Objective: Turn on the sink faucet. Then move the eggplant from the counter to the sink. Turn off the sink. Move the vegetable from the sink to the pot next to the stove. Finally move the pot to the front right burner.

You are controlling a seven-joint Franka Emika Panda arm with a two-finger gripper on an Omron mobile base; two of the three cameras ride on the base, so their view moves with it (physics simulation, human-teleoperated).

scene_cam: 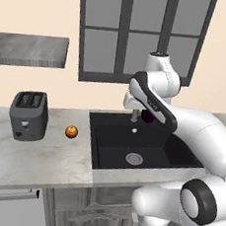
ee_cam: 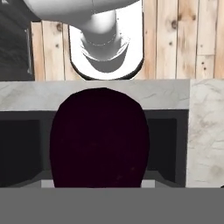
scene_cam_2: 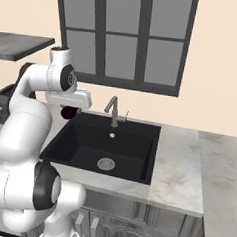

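Eggplant (ee_cam: pixel 99 138) sits right in front of the hand camera as a big dark purple oval in the middle of the frame, and the claw (scene_cam_2: pixel 68 112) is clasped around it; in the right base view it shows as a small dark lump hanging under the white hand at centre left, above the left rim of the sink (scene_cam_2: pixel 132 161). In the left base view the same dark shape peeks out beside the forearm near the faucet (scene_cam: pixel 133 115), at the back edge of the basin. The step in hand looks like carrying the vegetable over the basin, so doing it well means clearing the rim, bringing it over the open black floor near the silver drain (scene_cam: pixel 134 159), and lowering before letting go so it does not bounce or roll. The spout stands close to the hand, so the path should stay in front of it. I cannot tell whether water is running; no stream is plain to see. The arm rises from the base, bends at a high elbow before the window, and reaches forward and down with the hand roughly level. A small orange fruit (scene_cam: pixel 71 131) and a dark toaster (scene_cam: pixel 29 115) sit on the tabletop (scene_cam: pixel 35 158) at the left of the left base view, well apart from the work.
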